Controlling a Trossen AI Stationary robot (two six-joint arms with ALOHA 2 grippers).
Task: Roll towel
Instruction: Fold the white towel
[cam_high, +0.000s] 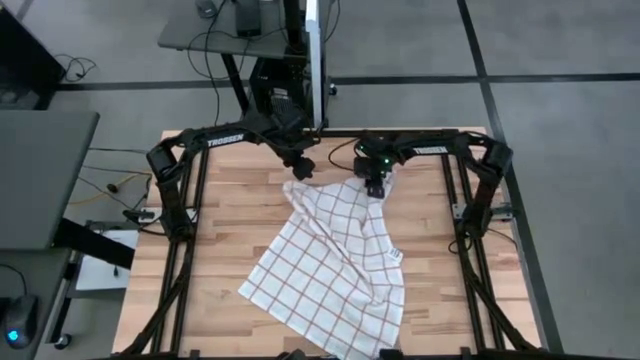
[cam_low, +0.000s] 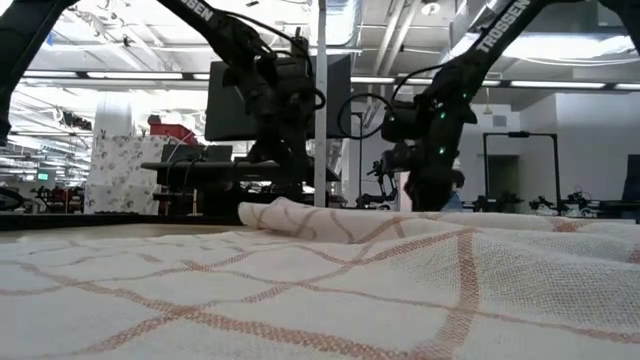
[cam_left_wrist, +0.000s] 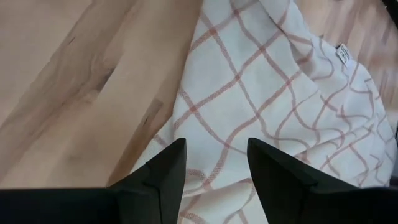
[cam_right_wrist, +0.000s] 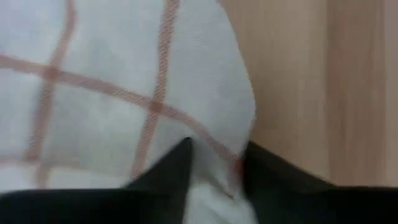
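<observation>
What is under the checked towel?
The wooden table shows around the towel. Whatever lies beneath is covered by cloth, so nothing more can be seen.

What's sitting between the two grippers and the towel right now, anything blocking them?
Nothing visible. The left gripper hangs with open jaws right over the towel at its far corner, and the right gripper has cloth between its jaws at the other far corner. Only bare table lies around.

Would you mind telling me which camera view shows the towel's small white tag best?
The left wrist view: the tag sits unobstructed at the towel edge. The high view shows it only as a tiny fleck. I cannot find it in the low or right wrist views.
</observation>
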